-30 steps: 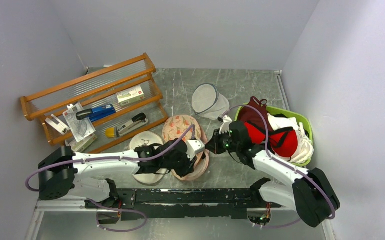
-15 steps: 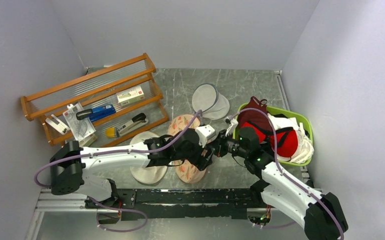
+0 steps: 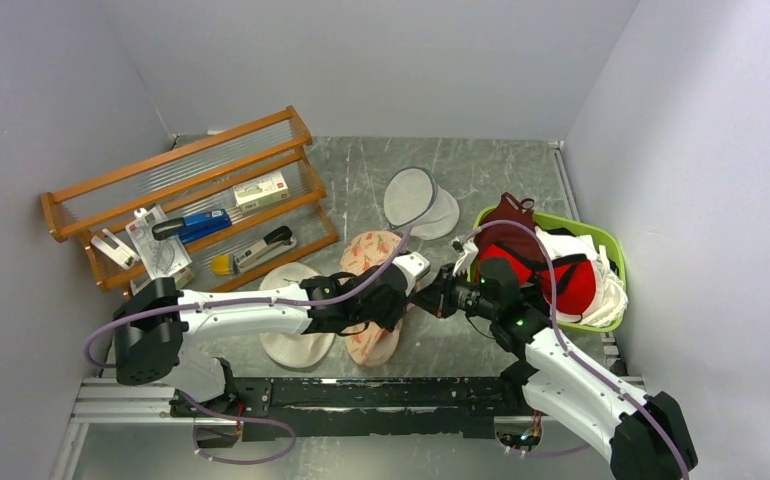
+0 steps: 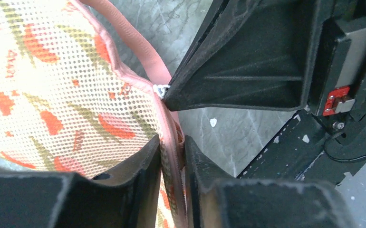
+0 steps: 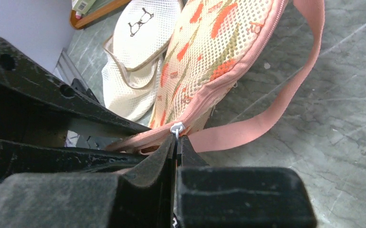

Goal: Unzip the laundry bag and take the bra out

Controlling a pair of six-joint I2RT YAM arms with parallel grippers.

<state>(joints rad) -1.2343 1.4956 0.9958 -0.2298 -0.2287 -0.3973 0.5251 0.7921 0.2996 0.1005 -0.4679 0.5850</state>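
I am at the unzipping step. My left hand (image 4: 171,148) is pressed together on the pink zipper rim of the peanut-shaped, pale pink mesh laundry bag with red-orange motifs (image 4: 52,95), bracing it. My right hand (image 5: 177,143) pinches the small white metal zipper pull (image 5: 177,128) just where the pink webbing loop handle (image 5: 285,95) joins the rim. The two hands sit almost touching at the same edge of the bag, which is held up at a tilt over the grey marbled counter (image 3: 481,180) between my arms. As far as I can see, the rim beyond the pull is closed, so I judge the zip barely started. Next I should draw the pull along the curved rim while the left hand resists. The bra shows nowhere; I take it to be inside the bag.
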